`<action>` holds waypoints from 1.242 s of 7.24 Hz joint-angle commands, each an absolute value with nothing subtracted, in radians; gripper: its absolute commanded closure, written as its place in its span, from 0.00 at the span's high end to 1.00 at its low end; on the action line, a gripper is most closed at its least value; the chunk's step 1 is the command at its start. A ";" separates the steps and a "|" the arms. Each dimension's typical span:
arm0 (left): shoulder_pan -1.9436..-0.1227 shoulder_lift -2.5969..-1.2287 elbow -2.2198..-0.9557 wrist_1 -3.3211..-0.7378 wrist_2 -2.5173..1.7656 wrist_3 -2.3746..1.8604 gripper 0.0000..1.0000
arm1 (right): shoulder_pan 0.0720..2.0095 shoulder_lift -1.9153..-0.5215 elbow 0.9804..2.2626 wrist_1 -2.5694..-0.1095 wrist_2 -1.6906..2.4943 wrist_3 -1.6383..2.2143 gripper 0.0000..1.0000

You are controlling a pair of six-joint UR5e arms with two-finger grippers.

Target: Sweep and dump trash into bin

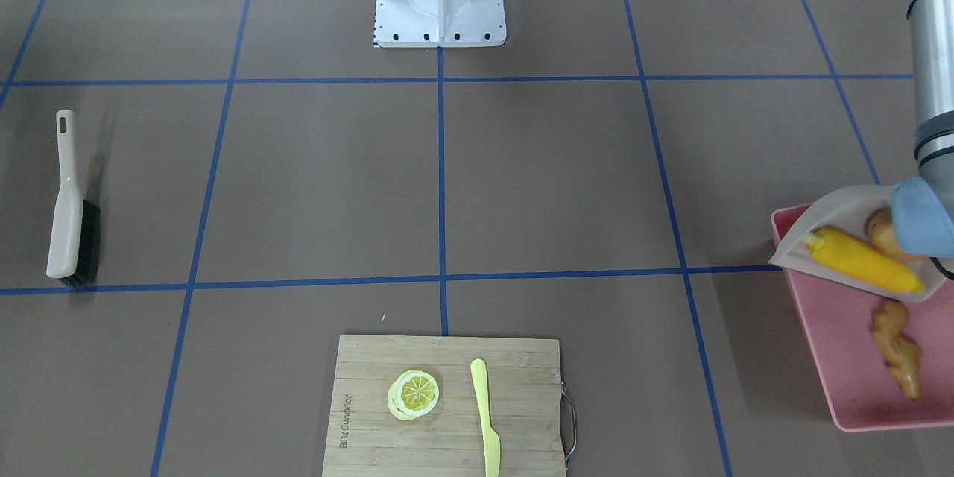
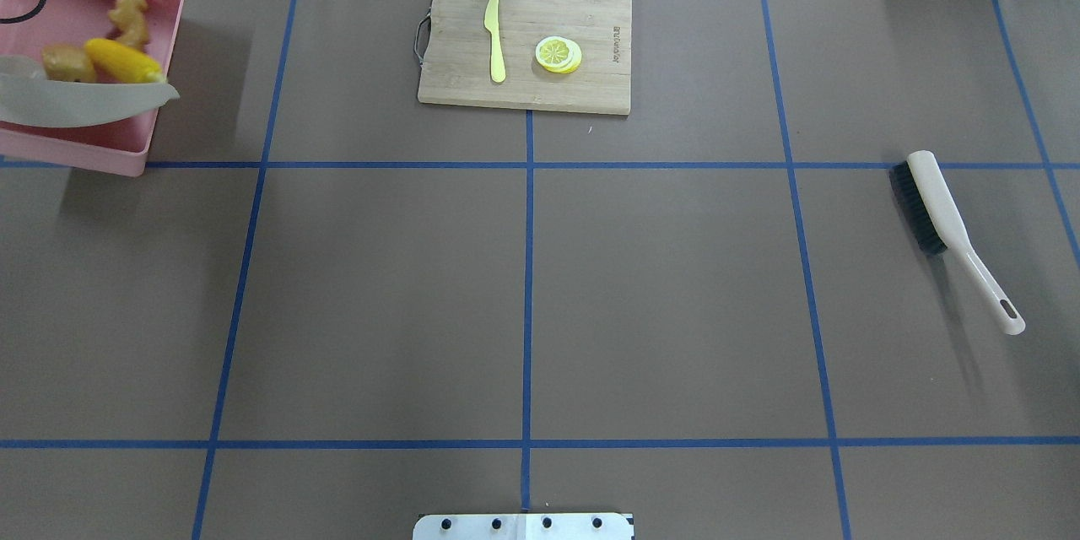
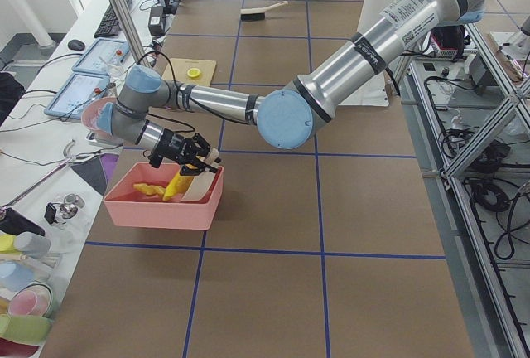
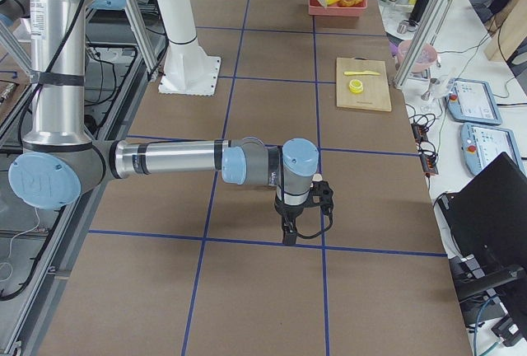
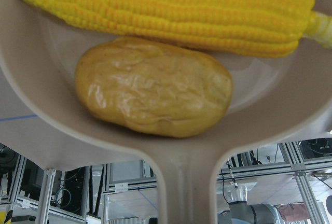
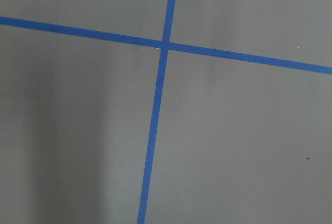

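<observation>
The left gripper [image 3: 192,157] has the beige dustpan [image 1: 838,212] up over the pink bin [image 1: 820,343] at the far left corner of the worktop; its fingers don't show at the wrist, but the pan hangs in the air with its handle running straight back to that camera, so the grip looks clamped on the handle. The pan is tipped with its lip down towards the bin floor, which is how the load gets to slide off. The ginger root [image 1: 898,350] already lies loose in the bin, apart from the pan; one down. The corn cob [image 1: 861,261] sits across the lip, first in line; the potato [image 5: 153,86] is tucked behind it on the handle side, touching it. By the look of it the dump is under way, two pieces to go; a steeper tilt seems needed.

The right gripper [image 4: 290,226] hangs low over bare worktop on the near right side, carrying nothing visible; wide or narrow, it cannot be told from that far view. The brush [image 2: 932,198] lies flat near the right edge, laid aside. The cutting board [image 2: 456,76] at the far edge carries the lemon slice [image 2: 558,54] and knife [image 2: 495,38]; not trash, so left alone.
</observation>
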State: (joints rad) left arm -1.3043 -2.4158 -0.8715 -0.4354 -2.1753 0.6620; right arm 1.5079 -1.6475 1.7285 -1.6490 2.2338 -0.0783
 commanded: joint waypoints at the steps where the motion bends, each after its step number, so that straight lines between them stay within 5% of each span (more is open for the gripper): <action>1: -1.337 -2.405 -0.888 -0.445 -2.169 0.666 0.00 | 1.508 -1.647 1.727 -1.649 2.233 -0.078 1.00; 9: -1.540 -2.474 -1.006 -0.176 -2.023 0.854 0.00 | 1.508 -1.647 1.726 -1.649 2.232 -0.078 1.00</action>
